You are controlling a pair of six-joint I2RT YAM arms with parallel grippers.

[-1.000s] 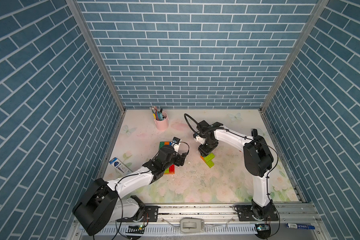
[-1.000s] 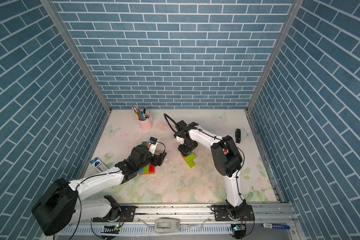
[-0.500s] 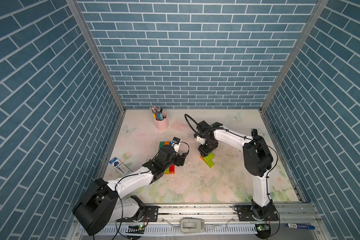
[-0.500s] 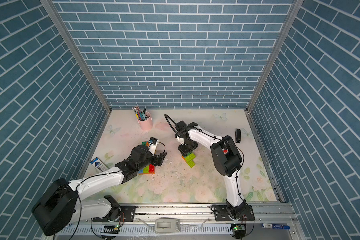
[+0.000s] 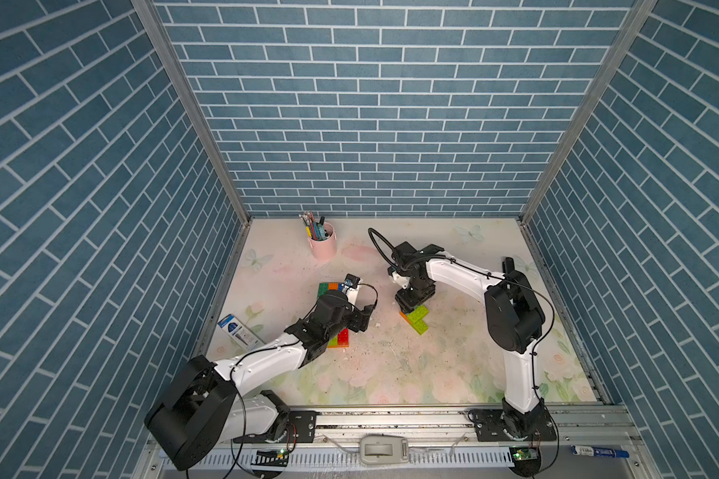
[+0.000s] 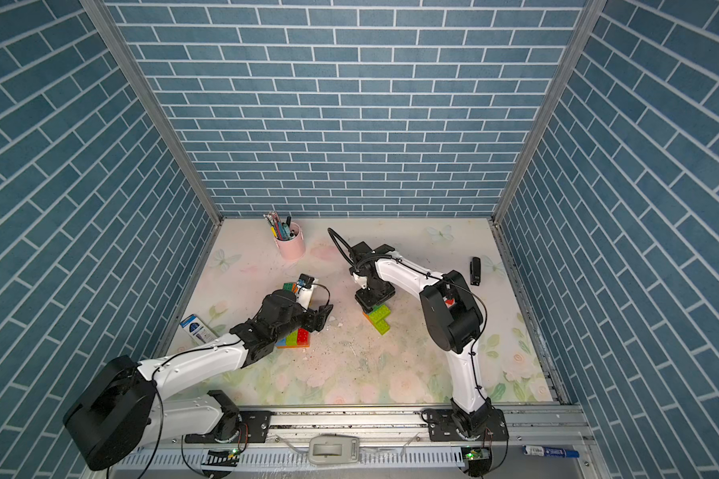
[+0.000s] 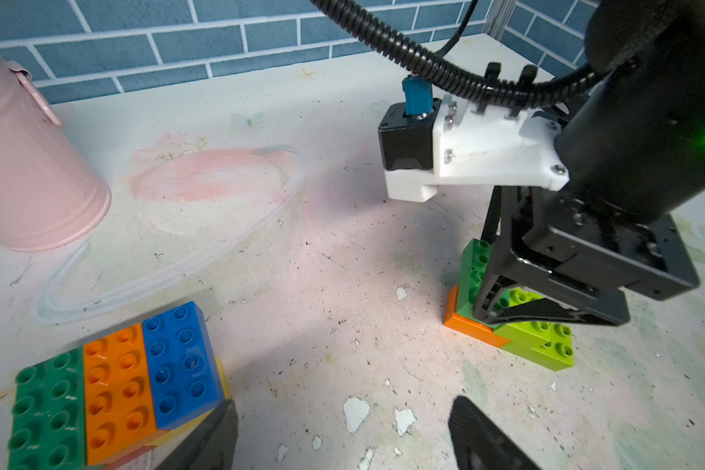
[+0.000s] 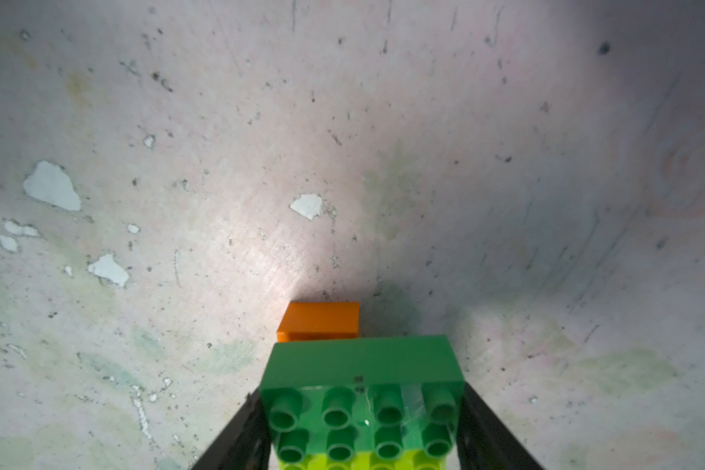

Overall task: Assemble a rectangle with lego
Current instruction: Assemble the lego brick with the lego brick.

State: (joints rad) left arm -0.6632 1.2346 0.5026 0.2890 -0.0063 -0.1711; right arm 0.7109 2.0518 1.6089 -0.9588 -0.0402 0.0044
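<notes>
Lego (image 5: 418, 320) lies in 2 groups near the middle of the floral table (image 5: 432, 373). The left group (image 6: 297, 338) is a flat slab, largely hidden under the left arm in both top views. The left wrist view shows its dark green brick (image 7: 45, 407), orange brick (image 7: 119, 386) and blue brick (image 7: 180, 358) side by side, with yellow under the blue one. The left gripper (image 7: 342, 443) is at the slab's right edge, jaws spread wide with only bare table between them and 1 fingertip (image 7: 208, 435) just beside the blue brick. The right group (image 5: 416, 322) stands apart to the right: an orange base brick (image 7: 467, 321), lime bricks (image 7: 542, 344) and a green brick (image 8: 359, 366) sitting over the orange one. The right gripper (image 8: 361, 407) points down onto it and grasps that green brick, 1 finger (image 8: 241, 439) against each end. A pink pen cup (image 5: 322, 249) stands far left, and a blue-and-white box (image 5: 237, 329) lies at the left edge.
</notes>
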